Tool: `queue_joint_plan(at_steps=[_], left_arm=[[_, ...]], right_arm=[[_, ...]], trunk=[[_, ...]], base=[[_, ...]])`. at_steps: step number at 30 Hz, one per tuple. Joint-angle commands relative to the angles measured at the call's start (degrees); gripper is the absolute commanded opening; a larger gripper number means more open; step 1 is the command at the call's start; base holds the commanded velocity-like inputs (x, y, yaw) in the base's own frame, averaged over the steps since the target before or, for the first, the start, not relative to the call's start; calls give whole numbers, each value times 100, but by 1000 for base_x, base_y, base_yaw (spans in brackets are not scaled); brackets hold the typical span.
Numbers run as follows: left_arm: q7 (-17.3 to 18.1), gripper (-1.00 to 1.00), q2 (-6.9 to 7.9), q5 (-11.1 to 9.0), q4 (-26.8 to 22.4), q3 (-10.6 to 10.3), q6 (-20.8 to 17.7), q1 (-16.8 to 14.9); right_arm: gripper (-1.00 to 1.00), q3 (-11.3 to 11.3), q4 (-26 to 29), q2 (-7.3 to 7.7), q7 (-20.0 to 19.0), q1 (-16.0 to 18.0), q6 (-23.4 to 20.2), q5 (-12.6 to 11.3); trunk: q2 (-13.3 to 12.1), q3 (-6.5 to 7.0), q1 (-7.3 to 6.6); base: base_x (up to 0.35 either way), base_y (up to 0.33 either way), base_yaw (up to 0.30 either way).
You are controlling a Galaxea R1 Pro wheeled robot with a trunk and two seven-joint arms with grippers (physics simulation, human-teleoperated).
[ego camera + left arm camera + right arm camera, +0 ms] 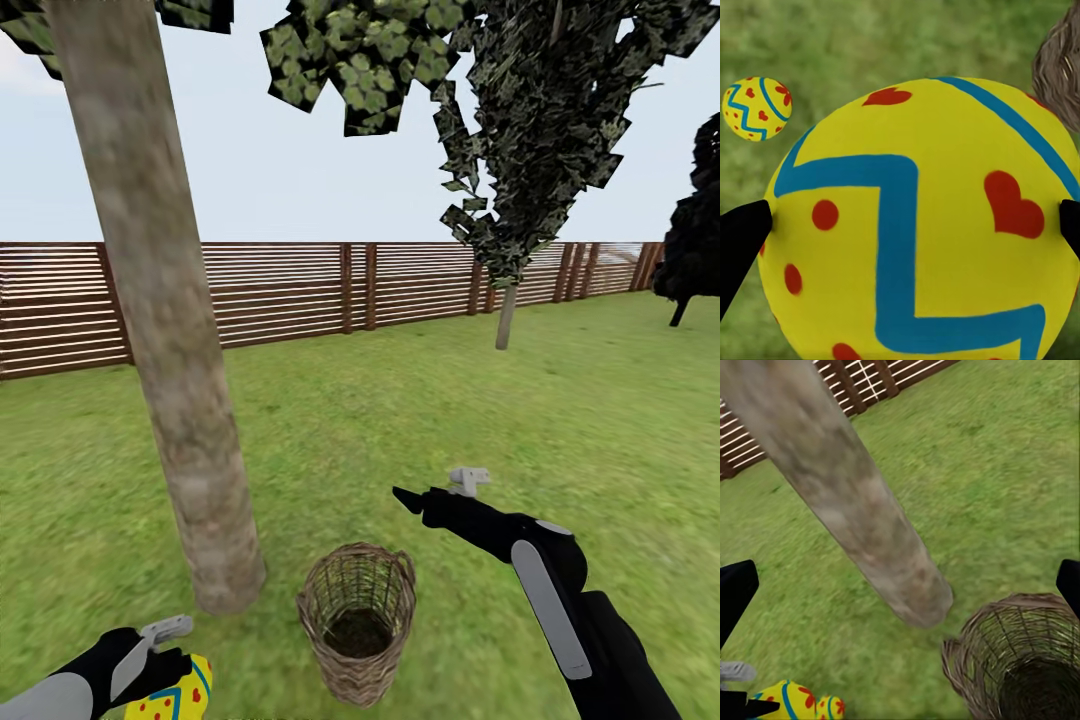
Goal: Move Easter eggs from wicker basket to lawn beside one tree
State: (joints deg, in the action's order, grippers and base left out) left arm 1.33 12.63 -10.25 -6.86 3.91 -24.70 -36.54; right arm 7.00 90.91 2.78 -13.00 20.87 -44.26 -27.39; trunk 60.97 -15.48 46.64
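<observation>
My left gripper (162, 655) is shut on a yellow Easter egg (178, 695) with red hearts and a blue zigzag, low over the lawn (330, 440). The black fingers (741, 229) press both its sides (907, 225). A second egg (756, 109) lies on the grass below and shows beside the held egg (831, 707). The tree (170, 380) has its thick grey-brown trunk base just beyond. The wicker basket (357, 620) stands upright right of the trunk, its inside dark with no egg showing. My right gripper (437, 488) hovers open above and right of the basket.
A brown slatted fence (300, 290) closes the garden at the back. A thin-trunked tree (507, 315) stands mid-right and a black conifer (695, 240) at far right. Open grass stretches right of and behind the basket.
</observation>
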Motion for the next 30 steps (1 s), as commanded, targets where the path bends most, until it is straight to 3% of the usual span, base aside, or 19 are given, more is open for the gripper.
queue_joint_plan(at_steps=[1,15,23,30], left_arm=[[8,-100,-1,-8,-9,39,-35,-2],[8,-100,3,-12,-9,40,-35,-2],[8,-100,-5,-12,-9,40,-15,-2],[1,-100,-57,-48,-6,47,298,66]], right_arm=[[100,1,5,3,-22,4,-21,15],[100,26,6,3,-17,4,-20,15],[100,39,6,3,-9,4,-21,15],[100,47,-3,3,-16,4,-21,15]], trunk=[[5,-8,0],[5,-8,0],[5,-8,0],[5,-8,0]], base=[[0,0,60],[0,0,19],[31,-152,257],[60,-159,287]])
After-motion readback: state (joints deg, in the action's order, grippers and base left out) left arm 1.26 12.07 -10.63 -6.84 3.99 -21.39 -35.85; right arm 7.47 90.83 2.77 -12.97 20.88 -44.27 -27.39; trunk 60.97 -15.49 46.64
